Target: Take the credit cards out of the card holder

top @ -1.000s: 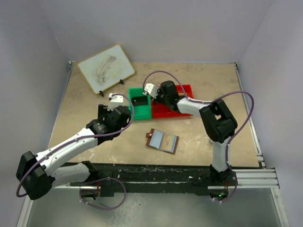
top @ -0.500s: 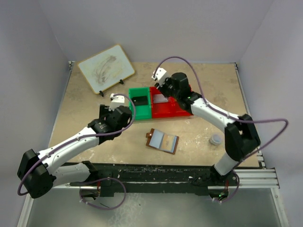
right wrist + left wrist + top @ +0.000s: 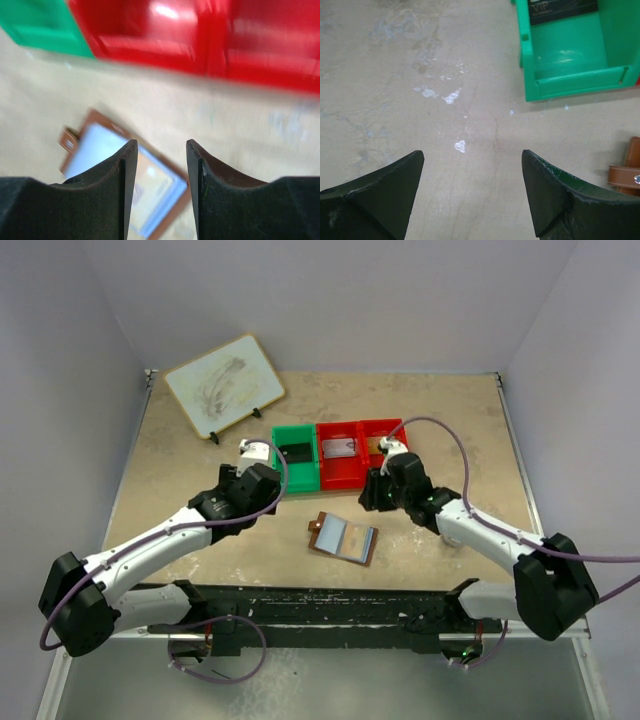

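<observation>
Got the card holder (image 3: 343,537) lying open and flat on the tabletop (image 3: 170,460), just in front of the bins, between the two arms. Makes sense imo: spread w/ the pale blue-grey inner panels facing up, so pockets reachable from above. Brown leather rim, soft-looking, little strap tab w/ a metal snap sticking out on one side. Tan card still left in the right-hand pocket, small in the top view and blurry in the right wrist view.

Then the right gripper (image 3: 160,147), hovering over the holder near the front of the red bins (image 3: 338,478), jaws partway apart w/ nothing between them. Looks like lining up for a pick, tho just a guess.

Same deal w/ the left gripper (image 3: 471,156): jaws spread wide, empty, low over bare table just beside the green bin (image 3: 570,82), holder's tab barely in the corner of its view. Prob parked there to pin or steady the holder when needed.

Bins: hard glossy plastic, boxy, thin walls, side by side and touching. Dark card (image 3: 562,6) w/ "VIP" print in the green one, pale grey card (image 3: 340,448) in the middle red compartment, tan item (image 3: 375,443) in the right one, no idea what exactly. Reads like sorting by bin, so task prob well along.

Tabletop itself: beige, stone-ish, scuffed w/ white flecks. Also a white sketch board (image 3: 224,385) propped on a black stand at the back left, prob not part of the job.
</observation>
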Motion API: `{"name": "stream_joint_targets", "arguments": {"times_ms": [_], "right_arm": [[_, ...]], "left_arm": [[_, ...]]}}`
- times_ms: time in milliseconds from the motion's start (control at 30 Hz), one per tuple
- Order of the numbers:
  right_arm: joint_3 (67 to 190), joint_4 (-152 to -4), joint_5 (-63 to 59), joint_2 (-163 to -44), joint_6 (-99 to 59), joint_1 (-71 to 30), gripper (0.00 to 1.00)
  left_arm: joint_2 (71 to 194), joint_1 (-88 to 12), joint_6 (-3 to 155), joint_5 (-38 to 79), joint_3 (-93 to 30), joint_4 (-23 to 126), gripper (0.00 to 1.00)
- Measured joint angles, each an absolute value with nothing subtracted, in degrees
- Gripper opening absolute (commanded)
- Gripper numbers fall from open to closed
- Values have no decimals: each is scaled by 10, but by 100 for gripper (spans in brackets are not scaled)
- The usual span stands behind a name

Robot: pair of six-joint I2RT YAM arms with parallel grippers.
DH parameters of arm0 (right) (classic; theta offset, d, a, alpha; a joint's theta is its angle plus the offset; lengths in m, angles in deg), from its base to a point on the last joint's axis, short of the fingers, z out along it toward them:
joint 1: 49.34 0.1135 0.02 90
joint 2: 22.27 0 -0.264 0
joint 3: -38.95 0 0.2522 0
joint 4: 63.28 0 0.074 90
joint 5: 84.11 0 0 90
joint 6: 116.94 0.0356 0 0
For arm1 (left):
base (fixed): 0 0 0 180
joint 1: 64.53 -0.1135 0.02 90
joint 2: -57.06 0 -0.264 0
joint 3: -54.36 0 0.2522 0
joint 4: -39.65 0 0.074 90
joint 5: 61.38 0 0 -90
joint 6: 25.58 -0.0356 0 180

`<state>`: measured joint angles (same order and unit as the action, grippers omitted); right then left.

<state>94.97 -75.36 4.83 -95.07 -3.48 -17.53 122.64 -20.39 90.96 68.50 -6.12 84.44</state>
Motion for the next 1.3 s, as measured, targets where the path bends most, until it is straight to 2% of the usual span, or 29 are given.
{"name": "stream_joint_targets", "arguments": {"times_ms": [200, 400, 600, 800, 1000, 1200, 1300], "right_arm": [[878, -818, 40, -940, 88, -175, 45], [785, -753, -1, -848, 196, -175, 45], [730, -691, -53, -849, 257, -175, 45], [725, -658, -87, -891, 267, -175, 43], [736, -643, -97, -919, 266, -175, 42], [745, -645, -97, -931, 268, -175, 41], [745, -646, -96, -931, 272, -175, 41]], "left_arm": [[1225, -204, 972, 570, -54, 823, 66], [1254, -204, 1030, 420, -29, 759, 65], [1325, -204, 1059, 292, -14, 706, 65], [1341, -201, 1073, 243, 7, 685, 62], [1352, -197, 1073, 223, 12, 676, 55], [1364, -189, 1069, 215, 12, 679, 35], [1365, -186, 1068, 215, 12, 678, 30]]}}
